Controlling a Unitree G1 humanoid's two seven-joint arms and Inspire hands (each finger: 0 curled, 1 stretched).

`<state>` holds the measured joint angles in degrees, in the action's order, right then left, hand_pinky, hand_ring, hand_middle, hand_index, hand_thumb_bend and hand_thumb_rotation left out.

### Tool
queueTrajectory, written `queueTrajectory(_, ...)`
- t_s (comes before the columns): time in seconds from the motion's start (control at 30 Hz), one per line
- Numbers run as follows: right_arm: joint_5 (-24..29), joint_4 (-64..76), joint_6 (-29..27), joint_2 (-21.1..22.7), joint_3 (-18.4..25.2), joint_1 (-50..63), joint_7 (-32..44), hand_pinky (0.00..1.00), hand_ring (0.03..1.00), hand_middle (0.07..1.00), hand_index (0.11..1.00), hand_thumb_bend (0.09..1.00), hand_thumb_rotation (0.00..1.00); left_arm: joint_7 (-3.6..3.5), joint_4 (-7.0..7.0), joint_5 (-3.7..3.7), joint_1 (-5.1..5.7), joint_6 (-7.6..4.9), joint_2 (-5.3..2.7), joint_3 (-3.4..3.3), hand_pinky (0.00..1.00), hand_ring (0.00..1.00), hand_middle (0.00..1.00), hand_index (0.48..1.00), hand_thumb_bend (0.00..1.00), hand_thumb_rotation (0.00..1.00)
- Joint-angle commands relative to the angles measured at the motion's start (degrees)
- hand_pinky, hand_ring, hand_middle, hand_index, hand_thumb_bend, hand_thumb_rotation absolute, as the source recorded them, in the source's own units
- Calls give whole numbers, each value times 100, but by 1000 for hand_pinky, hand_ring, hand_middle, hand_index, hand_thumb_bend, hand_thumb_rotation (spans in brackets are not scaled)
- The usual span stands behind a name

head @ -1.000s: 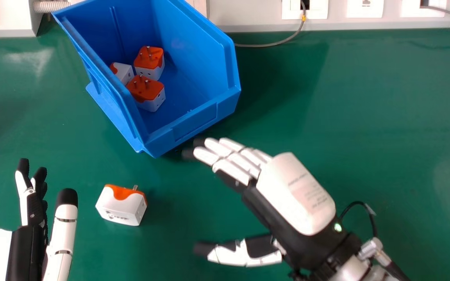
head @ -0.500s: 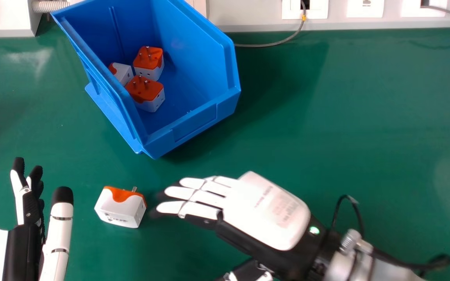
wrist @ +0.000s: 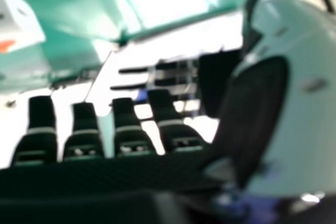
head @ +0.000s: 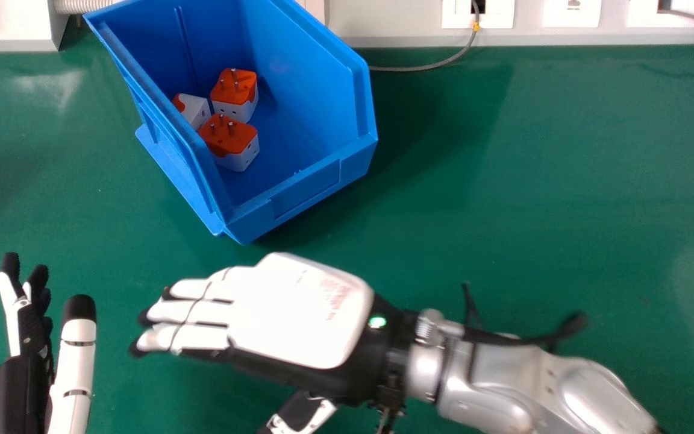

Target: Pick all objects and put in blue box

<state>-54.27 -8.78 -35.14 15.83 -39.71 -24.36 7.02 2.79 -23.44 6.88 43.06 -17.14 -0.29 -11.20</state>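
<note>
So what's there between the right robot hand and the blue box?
Only a strip of bare green table separates the right robot hand from the near side of the blue box, as seen in the head view.

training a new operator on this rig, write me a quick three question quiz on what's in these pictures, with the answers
1. Count: how many orange-and-white adapters can be seen inside the blue box?

2. True or false: in the head view, the left robot hand is apart from the blue box.

3. Multiple choice: how are the fingers of the right robot hand held?
A) Curled over the rim of the blue box
B) Extended, roughly straight
C) Clenched in a tight fist

Key: 1. Three; 2. True; 3. B
</note>
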Motion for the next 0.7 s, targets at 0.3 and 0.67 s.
queueTrajectory(0.3,-378,-583,-112,-441,-465,-1453,400,982,996,996,973,308,409,225,120,-18,-40,-347,-233,53,1000,1000,1000,1000,416,1000)
queueTrajectory(0.67,-637,-1426,296,-888,-636,-2007,205,998,1000,1000,981,279,201,301,414,-107,-170,-590,-321,36,1000,1000,1000,1000,405,1000)
